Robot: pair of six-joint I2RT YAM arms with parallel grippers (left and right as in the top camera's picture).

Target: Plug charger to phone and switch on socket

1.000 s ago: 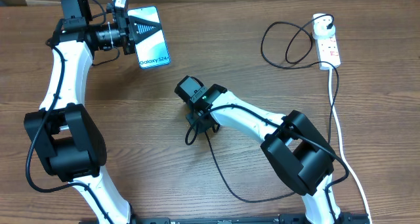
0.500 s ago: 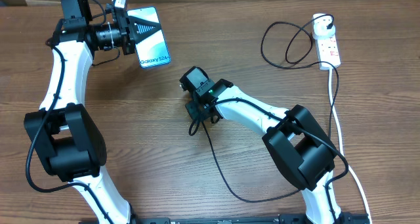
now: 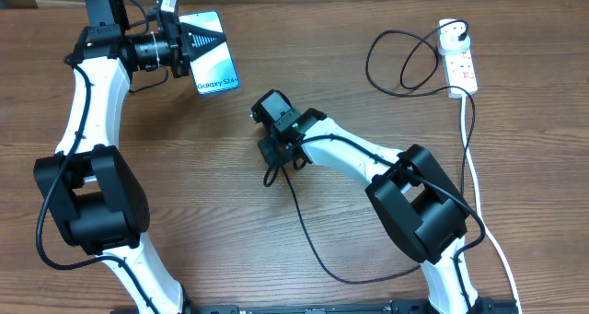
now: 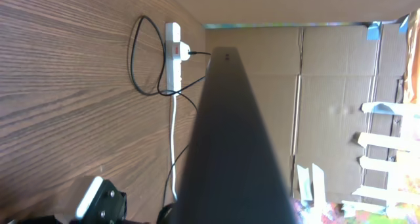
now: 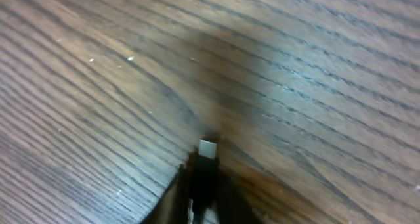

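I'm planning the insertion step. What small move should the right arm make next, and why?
Probably carry the charger's connector tip toward the bottom edge of the phone. The right end effector grips the tip, apart from the phone, which the left end effector holds with its Galaxy S24 edge turned toward it.

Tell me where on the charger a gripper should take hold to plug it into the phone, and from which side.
Grip the charger on the black housing just behind its metal tip, coming from the cable end. The tip is short and must stay bare for the phone; the right gripper holds it so, tip poking past the fingers.
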